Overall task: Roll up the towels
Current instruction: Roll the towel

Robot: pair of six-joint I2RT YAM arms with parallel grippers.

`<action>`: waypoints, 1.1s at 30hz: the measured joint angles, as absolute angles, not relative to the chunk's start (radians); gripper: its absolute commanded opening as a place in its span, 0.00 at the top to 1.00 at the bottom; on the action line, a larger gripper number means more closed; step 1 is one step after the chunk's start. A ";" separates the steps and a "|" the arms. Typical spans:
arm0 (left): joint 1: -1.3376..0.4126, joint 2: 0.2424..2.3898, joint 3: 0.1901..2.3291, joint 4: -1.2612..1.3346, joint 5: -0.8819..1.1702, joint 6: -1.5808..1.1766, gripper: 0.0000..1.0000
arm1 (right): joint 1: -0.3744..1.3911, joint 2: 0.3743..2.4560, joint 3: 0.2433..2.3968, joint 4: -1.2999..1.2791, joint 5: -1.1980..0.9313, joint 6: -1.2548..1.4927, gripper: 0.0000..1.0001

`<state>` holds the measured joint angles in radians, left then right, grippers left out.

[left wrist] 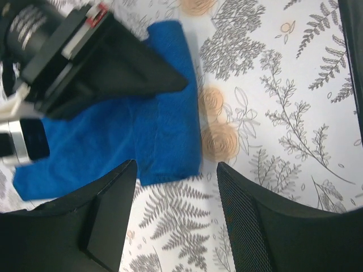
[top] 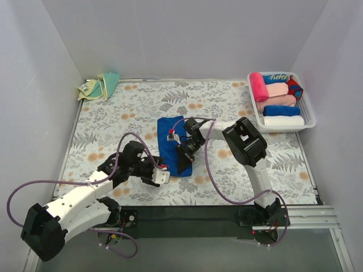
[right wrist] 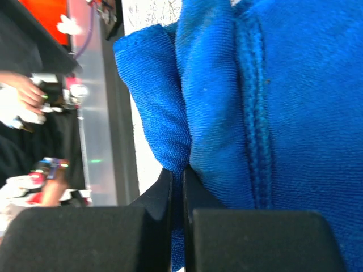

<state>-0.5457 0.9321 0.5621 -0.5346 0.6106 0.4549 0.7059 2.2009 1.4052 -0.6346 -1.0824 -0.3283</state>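
Note:
The royal blue towel (top: pixel 172 136) lies as a strip in the middle of the table, its near end bunched up. My right gripper (top: pixel 184 168) is over that near end, shut on a fold of the blue towel (right wrist: pixel 272 102) pinched between the tips of the right gripper (right wrist: pixel 182 181). Just left of the towel's near corner my left gripper (top: pixel 164 174) stands open, and in its wrist view the left gripper (left wrist: pixel 176 181) has only tablecloth between its fingers (left wrist: pixel 255 221), the blue towel (left wrist: pixel 153 130) just beyond the tips. The pale yellow and teal towel (top: pixel 99 86) lies crumpled at the back left.
A white basket (top: pixel 309 116) at the back right holds several rolled towels in pink, blue and white. The floral tablecloth (top: pixel 238 102) covers the table. Walls close in at the left, back and right.

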 measured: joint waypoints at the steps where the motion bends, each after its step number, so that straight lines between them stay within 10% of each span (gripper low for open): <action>1: -0.604 0.924 0.541 -0.494 0.566 0.455 0.45 | 0.702 2.212 1.412 -0.641 -1.095 -0.321 0.99; 13: -0.902 1.146 0.490 -0.167 0.250 0.435 0.53 | 0.678 2.288 1.456 -0.688 -1.188 -0.279 0.99; 26: -0.922 1.306 0.473 -0.054 0.150 0.426 0.89 | 0.662 2.307 1.457 -0.688 -1.225 -0.260 0.99; 33: -0.831 1.388 0.591 -0.171 0.276 0.364 1.00 | 0.635 2.257 1.448 -0.700 -1.176 -0.241 0.55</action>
<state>-0.8310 1.3884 0.5907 -0.1711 0.2764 0.3645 0.6346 2.2574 1.4479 -0.6998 -1.1759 -0.2413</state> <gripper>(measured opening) 0.163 0.330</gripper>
